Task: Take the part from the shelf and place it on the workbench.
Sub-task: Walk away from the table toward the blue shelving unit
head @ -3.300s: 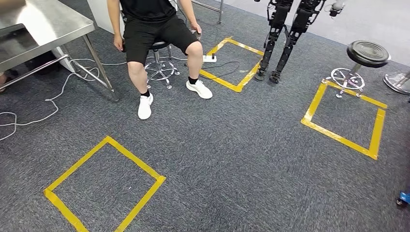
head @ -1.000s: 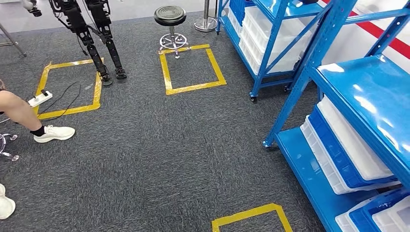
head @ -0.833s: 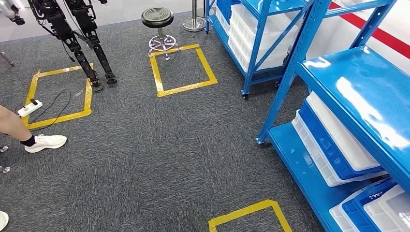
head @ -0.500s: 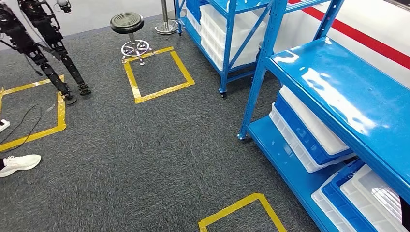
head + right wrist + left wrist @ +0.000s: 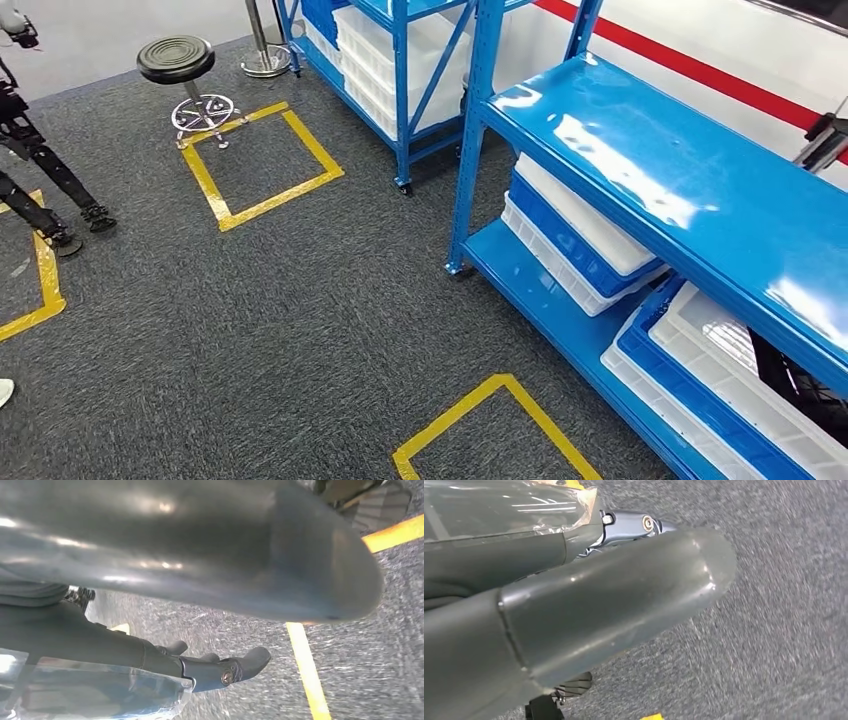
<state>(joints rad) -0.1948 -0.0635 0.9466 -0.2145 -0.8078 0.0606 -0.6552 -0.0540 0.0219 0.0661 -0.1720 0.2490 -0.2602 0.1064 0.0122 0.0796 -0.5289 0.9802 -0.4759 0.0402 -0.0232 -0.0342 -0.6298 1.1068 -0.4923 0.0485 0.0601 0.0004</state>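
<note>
In the head view a blue shelf rack (image 5: pixel 640 180) stands at the right, its upper board shiny and bare. A dark metal object (image 5: pixel 826 140) sits at the board's far right, cut off by the picture edge; I cannot tell what it is. White and blue bins (image 5: pixel 580 230) are stacked on the lower level. The nearest white bin (image 5: pixel 700 345) holds something dark (image 5: pixel 790 375). My left hand (image 5: pixel 599 595) hangs above the carpet with its fingers (image 5: pixel 634 522) stretched out and nothing in it. My right hand (image 5: pixel 200 555) hangs the same way, fingers (image 5: pixel 240 665) out and holding nothing.
A second blue rack (image 5: pixel 390 50) with white bins stands behind the first. A black stool (image 5: pixel 178 60) is beside a yellow tape square (image 5: pixel 262 160). Another tape square (image 5: pixel 500 430) lies near my feet. Another robot's legs (image 5: pixel 40 190) stand at the left on grey carpet.
The camera has swung round: the seated person and the steel table have left the picture. The blue racks have come in from the right and now lie closer.
</note>
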